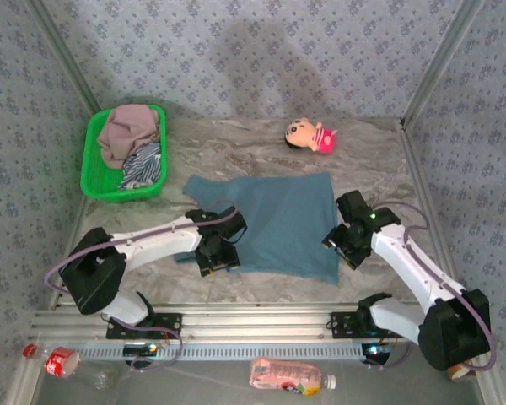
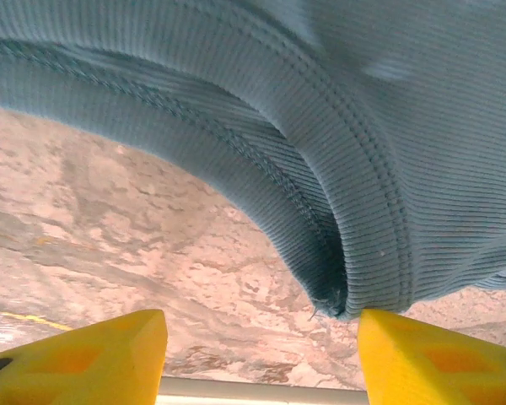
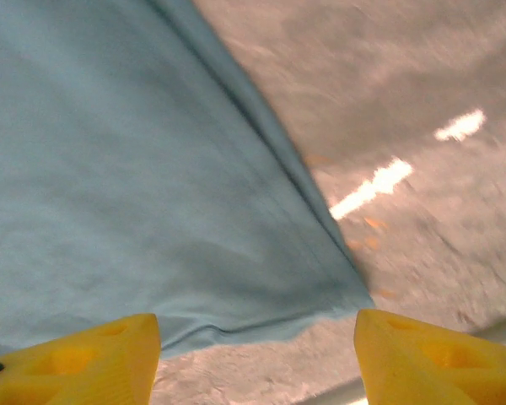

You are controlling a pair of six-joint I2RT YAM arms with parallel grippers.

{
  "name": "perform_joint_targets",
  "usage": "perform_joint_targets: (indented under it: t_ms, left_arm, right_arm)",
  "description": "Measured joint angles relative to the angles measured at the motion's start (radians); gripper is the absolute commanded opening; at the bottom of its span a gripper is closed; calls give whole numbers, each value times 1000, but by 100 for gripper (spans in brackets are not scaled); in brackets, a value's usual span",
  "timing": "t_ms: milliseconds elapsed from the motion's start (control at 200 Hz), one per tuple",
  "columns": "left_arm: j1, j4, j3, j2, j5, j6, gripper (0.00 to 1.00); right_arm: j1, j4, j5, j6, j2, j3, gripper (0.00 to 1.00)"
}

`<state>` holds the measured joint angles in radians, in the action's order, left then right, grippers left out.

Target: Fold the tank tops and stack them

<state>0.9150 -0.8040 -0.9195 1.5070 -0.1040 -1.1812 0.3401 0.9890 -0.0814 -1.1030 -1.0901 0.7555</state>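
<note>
Lying spread — ribbed teal tank top (image 1: 287, 224)

We overlook the marbled beige table (image 1: 379, 169) from high behind; both wrist cameras press close to the teal-blue ribbed cloth tank top (image 1: 287, 224) all views share.

Bare table (image 1: 379, 160) is lying open between the doll (image 1: 310, 135) and the teal tank top (image 1: 282, 224). The green basket (image 1: 122, 194) is blocking the far left corner; the left arm (image 1: 152, 245) and right arm (image 1: 413, 261) are crowding the top's near corners.
</note>
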Motion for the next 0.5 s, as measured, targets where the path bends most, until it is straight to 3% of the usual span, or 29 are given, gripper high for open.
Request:
perform_joint_targets:
  t_ms: [245,500]
  left_arm:
    - [31,157,59,0,48,-150,61]
    - [50,251,114,0,88,-278,58]
  right_arm:
    - [66,30,-50,-240,55,-167,59]
    - [109,-96,-61,-367,-12,-232,56]
